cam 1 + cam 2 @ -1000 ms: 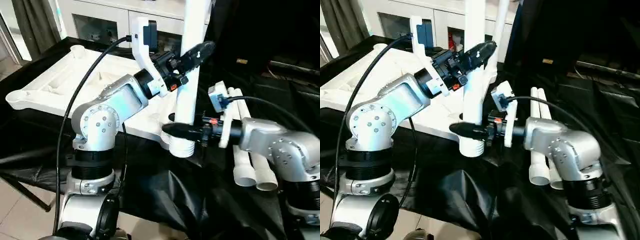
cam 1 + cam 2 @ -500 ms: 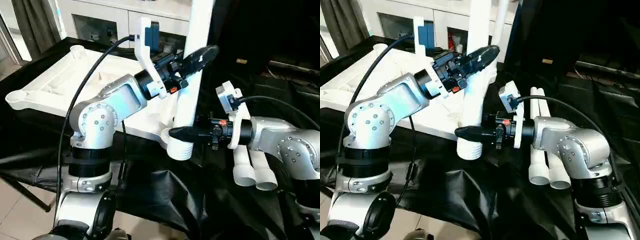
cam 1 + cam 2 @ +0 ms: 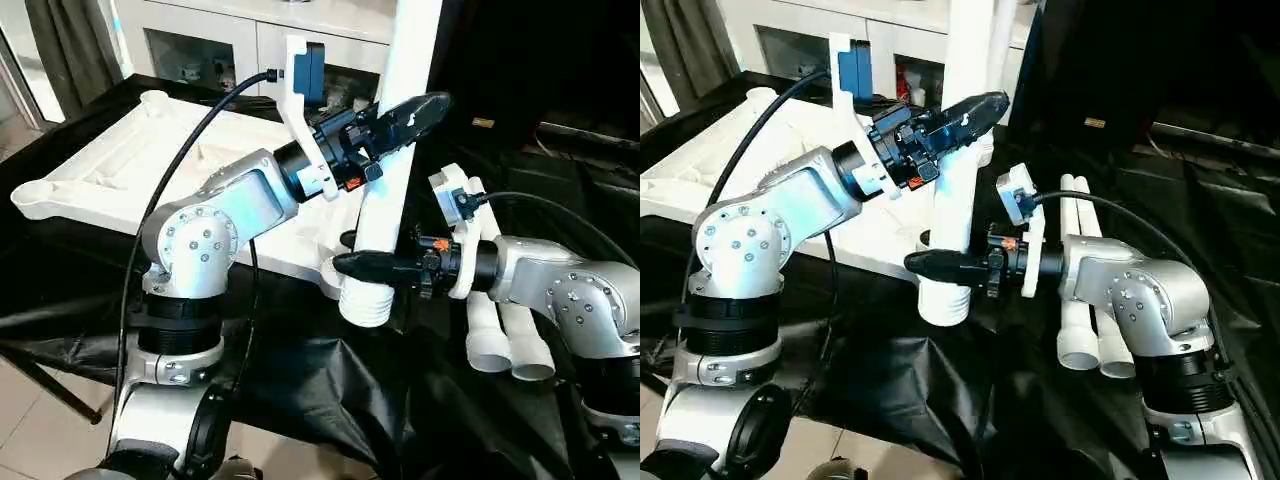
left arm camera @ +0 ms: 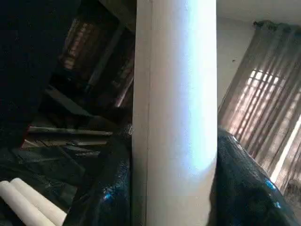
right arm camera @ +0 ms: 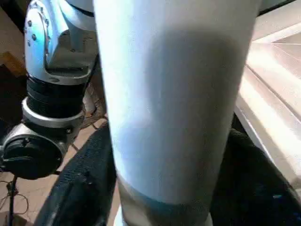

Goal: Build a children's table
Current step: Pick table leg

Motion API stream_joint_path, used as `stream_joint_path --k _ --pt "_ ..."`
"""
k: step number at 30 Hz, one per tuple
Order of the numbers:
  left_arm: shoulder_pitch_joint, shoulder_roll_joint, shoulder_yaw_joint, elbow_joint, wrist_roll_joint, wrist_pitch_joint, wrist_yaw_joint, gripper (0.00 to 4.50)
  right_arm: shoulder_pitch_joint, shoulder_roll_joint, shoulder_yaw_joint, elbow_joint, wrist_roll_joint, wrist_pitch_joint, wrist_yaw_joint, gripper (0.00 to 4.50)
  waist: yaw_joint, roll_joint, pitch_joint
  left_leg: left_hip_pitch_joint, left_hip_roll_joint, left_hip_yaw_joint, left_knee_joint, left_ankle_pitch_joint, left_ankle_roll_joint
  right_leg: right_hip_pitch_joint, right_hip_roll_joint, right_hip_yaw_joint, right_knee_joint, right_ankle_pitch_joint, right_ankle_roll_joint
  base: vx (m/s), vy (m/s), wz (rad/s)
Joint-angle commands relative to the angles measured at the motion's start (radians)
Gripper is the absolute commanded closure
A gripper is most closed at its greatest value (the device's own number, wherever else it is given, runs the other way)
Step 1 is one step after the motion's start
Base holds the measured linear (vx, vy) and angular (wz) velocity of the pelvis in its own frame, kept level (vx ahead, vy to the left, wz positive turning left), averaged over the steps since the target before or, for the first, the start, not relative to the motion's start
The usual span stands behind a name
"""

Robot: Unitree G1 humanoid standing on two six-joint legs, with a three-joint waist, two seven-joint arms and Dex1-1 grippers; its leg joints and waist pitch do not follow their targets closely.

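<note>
A white tapered leg [image 3: 380, 215] stands nearly upright with my left gripper shut on it and my right gripper loose around it. Its ribbed lower end [image 3: 365, 305] hangs just in front of the near right corner of the white table top [image 3: 110, 165], which lies underside up on the black cloth. My left gripper [image 3: 428, 106] clamps the leg high up, and my right gripper [image 3: 346, 265] is closing on it just above the ribbed end. In the left wrist view black fingers [image 4: 115, 188] flank the leg [image 4: 176, 117]. In the right wrist view the fingers [image 5: 82, 188] likewise stand on both sides of the leg [image 5: 169, 103].
Two more white legs [image 3: 495, 335] lie side by side on the black cloth [image 3: 330, 390] beside my right forearm. A round corner socket [image 3: 153, 99] shows at the top's far left. White cabinets [image 3: 215, 40] stand behind the work surface, whose front edge drops to a tiled floor.
The leg's upper part has leaned to the right with my left gripper, while its ribbed end stays near the top's corner. My right gripper has shifted slightly along with it.
</note>
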Motion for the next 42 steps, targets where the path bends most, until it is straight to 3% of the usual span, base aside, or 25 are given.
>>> stream_joint_path --k 1,9,28,29,32,33,34,37,40,41,42 --pt "-0.025 0.000 -0.013 -0.018 -0.013 0.010 -0.007 2.71 -0.003 -0.013 -0.010 -0.001 0.011 0.012 0.008 1.90 0.005 -0.001 -0.086 0.006 0.047 -0.010 -0.057 -0.072 0.014 0.066 -0.104 0.054 -0.077 -0.237 -0.115 0.000 0.000 0.00" --pt "-0.029 0.008 -0.009 -0.015 -0.016 0.007 -0.014 2.71 0.002 -0.014 -0.004 -0.003 0.012 0.017 0.012 2.51 0.005 -0.003 -0.086 0.006 0.046 -0.010 -0.057 -0.069 0.013 0.066 -0.104 0.054 -0.077 -0.239 -0.114 0.000 0.000 0.00" --pt "-0.043 0.007 0.022 0.008 -0.015 -0.010 0.017 2.71 0.006 -0.011 -0.003 -0.002 0.010 0.014 0.014 2.59 0.008 -0.002 -0.086 0.005 0.046 -0.010 -0.057 -0.066 0.012 0.066 -0.105 0.054 -0.077 -0.245 -0.107 0.000 0.000 0.00" --pt "-0.044 0.004 0.034 0.016 -0.038 0.006 0.015 2.01 0.007 -0.009 -0.003 -0.002 0.008 0.011 0.011 2.59 0.009 -0.001 -0.087 0.005 0.045 -0.010 -0.056 -0.068 0.011 0.066 -0.105 0.054 -0.078 -0.248 -0.107 0.000 0.000 0.00" --pt "-0.044 -0.002 0.043 0.018 -0.055 0.009 0.013 1.84 0.007 -0.003 -0.006 0.000 0.005 0.004 0.005 2.59 0.010 -0.001 -0.087 0.006 0.045 -0.010 -0.056 -0.065 0.012 0.065 -0.104 0.053 -0.077 -0.237 -0.111 0.000 0.000 0.00" --pt "-0.045 -0.013 0.050 0.024 -0.040 -0.028 0.022 1.84 0.006 0.006 -0.011 0.002 0.003 -0.006 -0.003 2.59 0.012 0.006 -0.088 0.005 0.046 -0.011 -0.056 -0.063 0.012 0.066 -0.104 0.054 -0.077 -0.223 -0.118 0.000 0.000 0.00" --pt "-0.045 -0.016 0.049 0.024 -0.031 -0.055 0.010 1.59 0.005 0.010 -0.014 0.002 0.003 -0.010 -0.007 2.59 0.012 0.004 -0.088 0.004 0.045 -0.011 -0.056 -0.069 0.010 0.068 -0.105 0.054 -0.077 -0.214 -0.123 0.000 0.000 0.00" --pt "-0.043 -0.034 0.060 0.029 -0.013 -0.136 -0.012 1.55 0.004 0.027 -0.025 0.006 0.007 -0.020 -0.019 2.59 0.014 0.007 -0.088 0.005 0.047 -0.012 -0.058 -0.077 0.010 0.067 -0.106 0.054 -0.079 -0.216 -0.122 0.000 0.000 0.00" --pt "-0.059 -0.076 0.118 0.056 -0.051 -0.196 0.011 1.55 0.004 0.049 -0.044 0.009 0.016 -0.031 -0.038 2.59 0.014 0.008 -0.088 0.006 0.048 -0.011 -0.057 -0.086 0.005 0.068 -0.107 0.054 -0.079 -0.210 -0.130 0.000 0.000 0.00" --pt "-0.083 -0.107 0.190 0.082 -0.130 -0.205 0.037 1.55 0.002 0.072 -0.062 0.013 0.023 -0.045 -0.058 2.59 0.018 0.017 -0.088 0.007 0.047 -0.013 -0.057 -0.098 -0.001 0.067 -0.107 0.053 -0.078 -0.205 -0.142 0.000 0.000 0.00" --pt "-0.096 -0.117 0.227 0.095 -0.171 -0.212 0.054 1.55 0.003 0.086 -0.075 0.015 0.025 -0.055 -0.073 2.59 0.019 0.017 -0.088 0.007 0.046 -0.013 -0.056 -0.102 -0.002 0.066 -0.108 0.052 -0.079 -0.208 -0.145 0.000 0.000 0.00"
